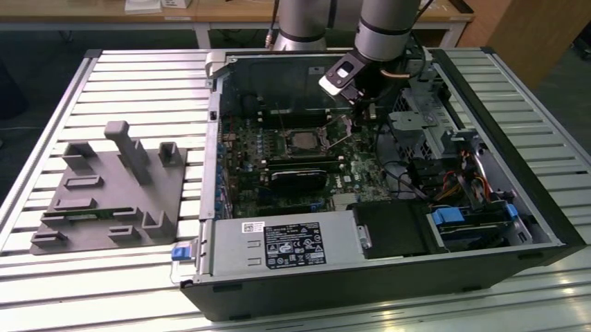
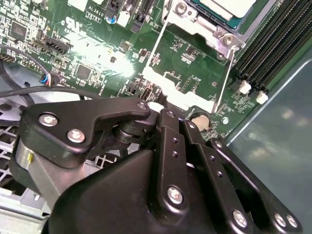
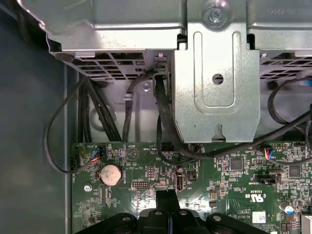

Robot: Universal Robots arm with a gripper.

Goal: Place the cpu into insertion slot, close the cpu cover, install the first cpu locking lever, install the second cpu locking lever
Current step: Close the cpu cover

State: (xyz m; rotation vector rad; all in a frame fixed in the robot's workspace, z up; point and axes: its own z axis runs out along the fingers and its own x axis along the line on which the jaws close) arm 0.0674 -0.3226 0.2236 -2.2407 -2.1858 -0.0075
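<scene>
Bench, PC case w/ cpu in insertion slot, end effector shut near cpu cover

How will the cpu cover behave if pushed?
The cpu cover is a thin metal frame with an open window: probably light, slightly springy. It seems attached at the insertion slot end, so likely swings rather than slides.

Arm: silver-grey tube, dark band.
Gripper: black link bars, silver screws.
Wrist box: white and black, arm's 7 o'clock.
</scene>
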